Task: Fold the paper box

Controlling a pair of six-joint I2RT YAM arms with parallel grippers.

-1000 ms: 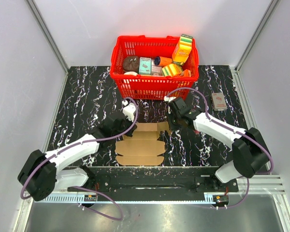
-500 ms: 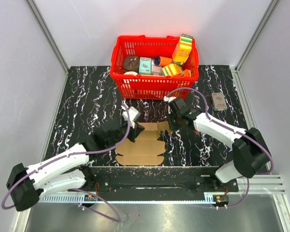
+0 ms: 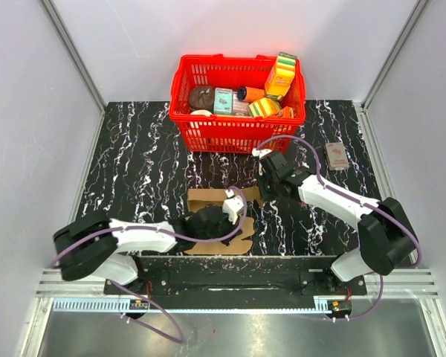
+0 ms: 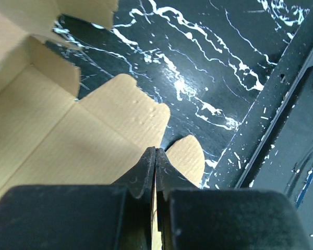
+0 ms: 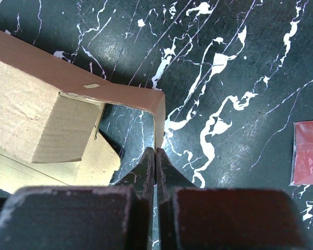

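Note:
The paper box (image 3: 212, 199) is a brown cardboard sheet lying between the arms, its back wall (image 5: 52, 70) standing upright. My left arm lies across its near part. My left gripper (image 3: 236, 223) is shut, its tips (image 4: 155, 151) just over the rounded tabs (image 4: 126, 112) at the box's right front. My right gripper (image 3: 264, 196) is shut too. Its tips (image 5: 155, 151) meet the end of the bent corner tab (image 5: 159, 117) at the back wall's right end. I can see a thin strip of cardboard between the left fingers, but none between the right.
A red basket (image 3: 238, 135) full of small goods stands behind the box. A small red packet (image 3: 336, 156) lies at the right, also at the right wrist view's edge (image 5: 308, 152). The metal rail (image 4: 281, 120) runs along the table's near edge.
My left arm swung from the box's left rear down across its near side, ending at the right front tabs. The back wall stands as before, its left part now uncovered. The right arm hardly moved.

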